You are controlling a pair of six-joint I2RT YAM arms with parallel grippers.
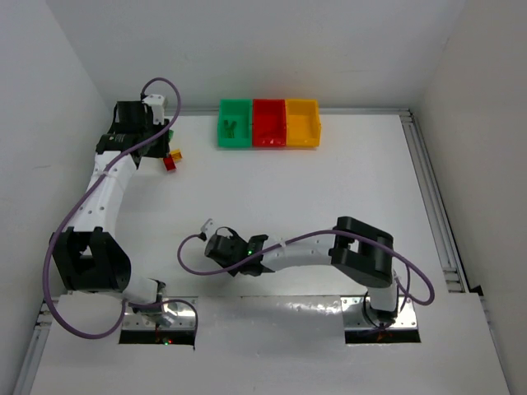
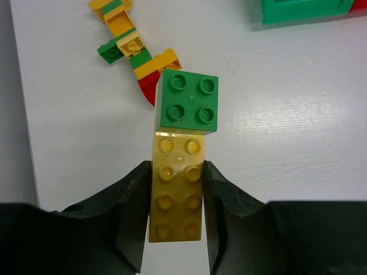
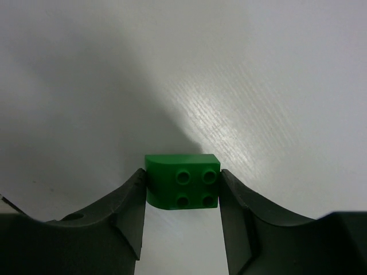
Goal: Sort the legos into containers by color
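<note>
My left gripper (image 2: pixel 176 172) is shut on a long yellow lego (image 2: pixel 176 197) with a green square lego (image 2: pixel 188 101) stuck on its far end. Beyond it a cluster of yellow, green and red legos (image 2: pixel 131 48) lies on the table; it also shows in the top view (image 1: pixel 172 158), next to the left gripper (image 1: pixel 155 138). My right gripper (image 3: pixel 182 177) is shut on a small green lego (image 3: pixel 182 181); in the top view it (image 1: pixel 216 245) is at the near middle. The green bin (image 1: pixel 235 123), red bin (image 1: pixel 269 123) and yellow bin (image 1: pixel 302 123) stand in a row at the back.
White walls close in the table on the left, back and right. A metal rail (image 1: pixel 432 197) runs along the right edge. The green bin's corner (image 2: pixel 304 10) shows at the top right of the left wrist view. Green legos lie in the green bin.
</note>
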